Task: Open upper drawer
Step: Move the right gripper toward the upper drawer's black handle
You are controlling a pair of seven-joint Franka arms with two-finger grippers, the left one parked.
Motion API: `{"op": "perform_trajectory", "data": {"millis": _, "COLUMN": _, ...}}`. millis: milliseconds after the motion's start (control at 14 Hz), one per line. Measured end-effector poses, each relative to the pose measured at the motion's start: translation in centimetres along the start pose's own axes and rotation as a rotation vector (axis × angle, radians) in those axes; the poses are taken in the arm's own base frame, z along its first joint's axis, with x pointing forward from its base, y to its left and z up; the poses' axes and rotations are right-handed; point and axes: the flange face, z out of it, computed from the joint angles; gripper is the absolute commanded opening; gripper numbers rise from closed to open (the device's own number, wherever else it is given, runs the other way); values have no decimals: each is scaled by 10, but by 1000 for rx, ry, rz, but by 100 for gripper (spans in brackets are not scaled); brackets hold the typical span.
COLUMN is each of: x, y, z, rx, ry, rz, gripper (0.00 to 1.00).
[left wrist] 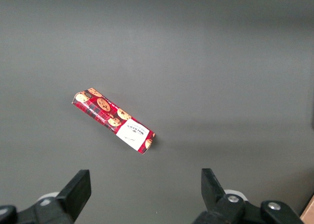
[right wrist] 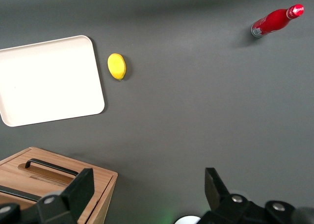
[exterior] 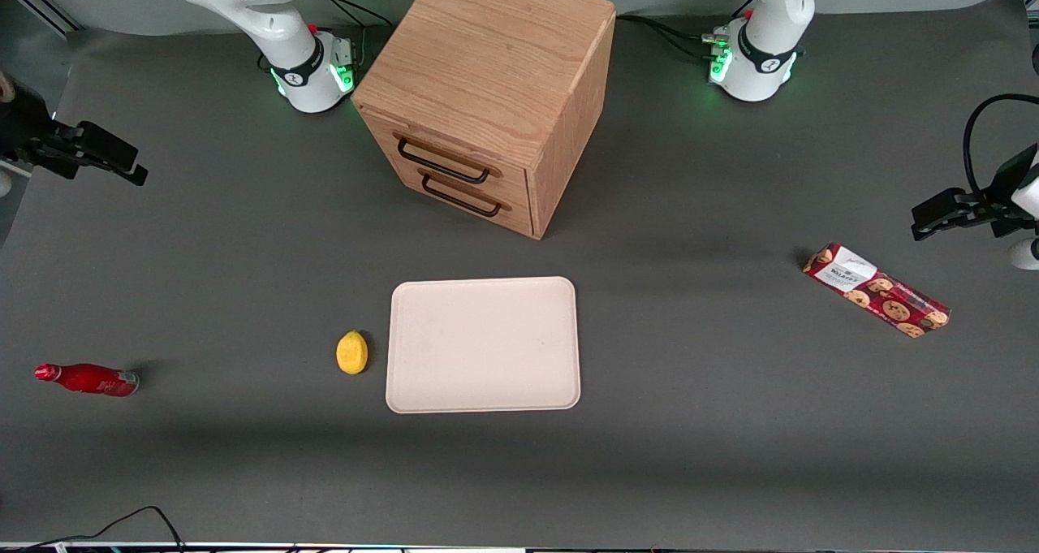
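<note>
The wooden cabinet (exterior: 495, 66) stands at the middle of the table, far from the front camera. Its upper drawer (exterior: 451, 160) is shut, with a thin black bar handle (exterior: 442, 169) across its front. The lower drawer (exterior: 479, 204) beneath it is shut too. My right gripper (exterior: 122, 162) hovers above the table toward the working arm's end, well apart from the cabinet, open and empty. In the right wrist view the gripper (right wrist: 147, 185) is spread wide over bare table, with the cabinet's front (right wrist: 54, 177) beside one finger (right wrist: 81, 189).
A pale pink tray (exterior: 483, 343) lies nearer the front camera than the cabinet, with a yellow lemon (exterior: 351, 352) beside it. A red bottle (exterior: 88, 379) lies toward the working arm's end. A red cookie pack (exterior: 877, 290) lies toward the parked arm's end.
</note>
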Motion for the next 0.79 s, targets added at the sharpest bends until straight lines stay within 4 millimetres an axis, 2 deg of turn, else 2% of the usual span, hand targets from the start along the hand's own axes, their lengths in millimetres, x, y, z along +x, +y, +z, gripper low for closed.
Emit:
{"op": "perform_trajectory", "data": {"millis": 571, "x": -2, "y": -4, "z": -2, "rx": -2, "ry": -8, "rz": -74, "gripper": 100}}
{"op": "perform_trajectory", "data": {"millis": 714, "x": -6, "y": -13, "z": -6, "rx": 0, "ry": -7, "rz": -100, "gripper": 100}}
{"op": "perform_trajectory", "data": {"millis": 786, "x": -11, "y": -24, "z": -5, "rx": 1, "ry": -23, "rz": -126, "gripper": 100}}
